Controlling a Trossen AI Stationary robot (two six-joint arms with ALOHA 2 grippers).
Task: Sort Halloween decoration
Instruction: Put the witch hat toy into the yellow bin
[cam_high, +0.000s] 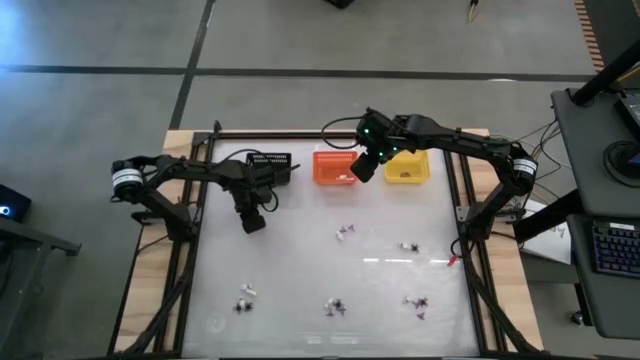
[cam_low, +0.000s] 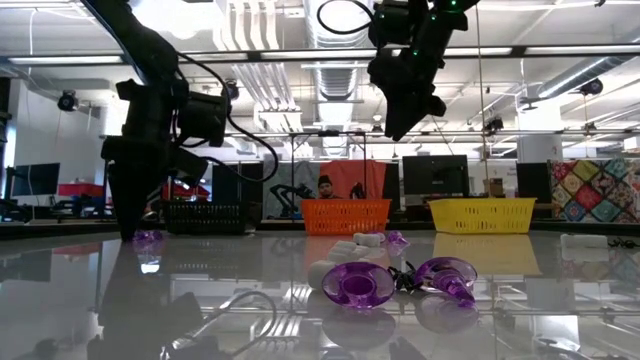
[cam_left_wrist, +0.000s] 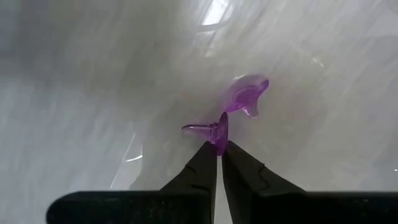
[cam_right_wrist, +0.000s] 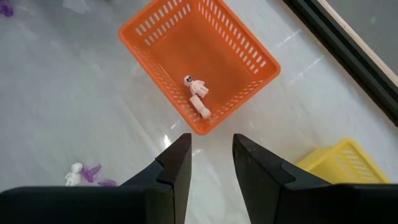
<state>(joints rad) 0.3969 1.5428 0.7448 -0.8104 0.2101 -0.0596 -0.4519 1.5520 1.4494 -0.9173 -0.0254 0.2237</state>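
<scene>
My left gripper (cam_high: 252, 222) points down at the table's left half, in front of the black basket (cam_high: 268, 163), shut on a small purple trinket (cam_left_wrist: 219, 127). A second purple piece (cam_left_wrist: 247, 96) lies on the table just beyond it. My right gripper (cam_high: 365, 168) hangs open high above the orange basket (cam_right_wrist: 202, 62), which holds white skeleton bits (cam_right_wrist: 198, 93). The yellow basket (cam_high: 407, 168) stands to its right. More Halloween decoration (cam_high: 346, 234) lies in small clusters on the white table top, some close to the low camera (cam_low: 385, 282). My left gripper pinches the purple trinket's flat disc end (cam_left_wrist: 222, 126) between its two fingertips. The fingers come from above, pointing down. A short stem (cam_left_wrist: 196, 129) sticks out sideways from the hold. In the low view the trinket (cam_low: 147, 238) sits at table-top level under the fingers.
The three baskets stand in a row along the far edge. Trinket clusters lie at mid-table (cam_high: 408, 246) and near the front edge (cam_high: 245, 297), (cam_high: 336, 307), (cam_high: 417, 303). A small red thing (cam_high: 452, 260) lies by the right frame rail. A person (cam_low: 325, 188) sits beyond the table.
</scene>
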